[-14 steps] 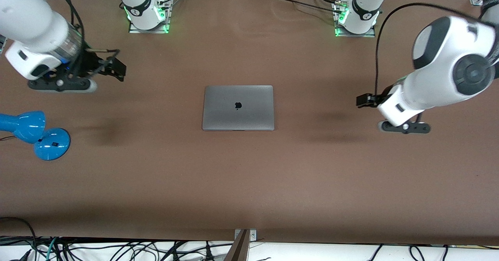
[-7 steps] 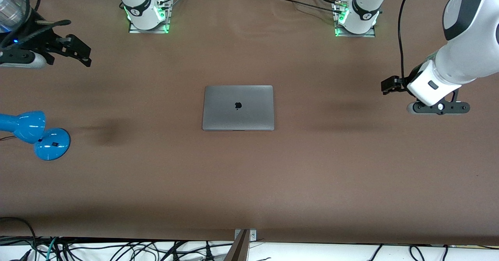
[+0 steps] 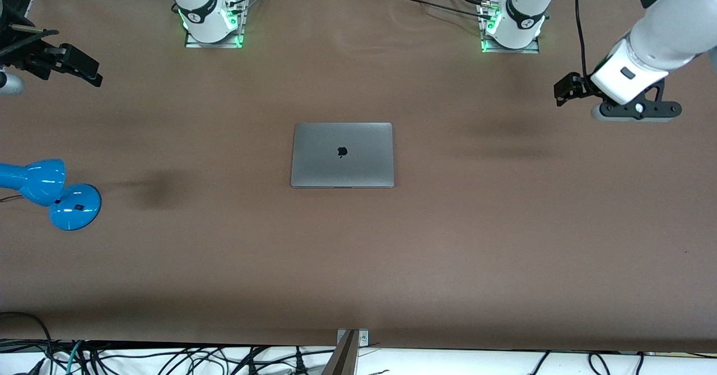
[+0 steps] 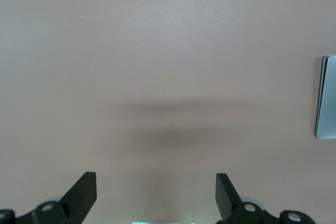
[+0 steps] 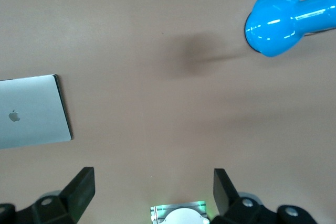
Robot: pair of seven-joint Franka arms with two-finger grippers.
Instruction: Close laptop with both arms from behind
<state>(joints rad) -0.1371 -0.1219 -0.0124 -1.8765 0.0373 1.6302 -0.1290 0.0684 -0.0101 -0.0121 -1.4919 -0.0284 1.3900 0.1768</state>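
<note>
Front view is showing the laptop (image 3: 342, 154) lying flat at the middle of the table (image 3: 358, 263), lid fully down, with the dark logo facing up. Judging by this, the closing step is already done and nothing of the task is remaining except parking the arms.

Both arms are hanging in the air, well apart from the laptop and touching nothing. The left gripper (image 3: 564, 91) is hovering over bare table toward the left arm's end, with its fingers (image 4: 84, 192) spread wide and nothing between them. The right gripper (image 3: 75, 65) is hovering over bare table toward the right arm's end, its fingers (image 5: 81, 187) likewise spread and carrying nothing.

The surface is a plain brown mat, lying smooth except for faint ripples near the arm bases. Soft shadows of the arms are falling on it at either side of the laptop. A blue lamp (image 3: 47, 190) is resting on the table toward the right arm's end, nearer to the front camera than the laptop. Green lights are glowing at both arm bases. Loose cables (image 3: 168, 358) are trailing along the table edge nearest the camera, and metal framing is showing past the bases.
</note>
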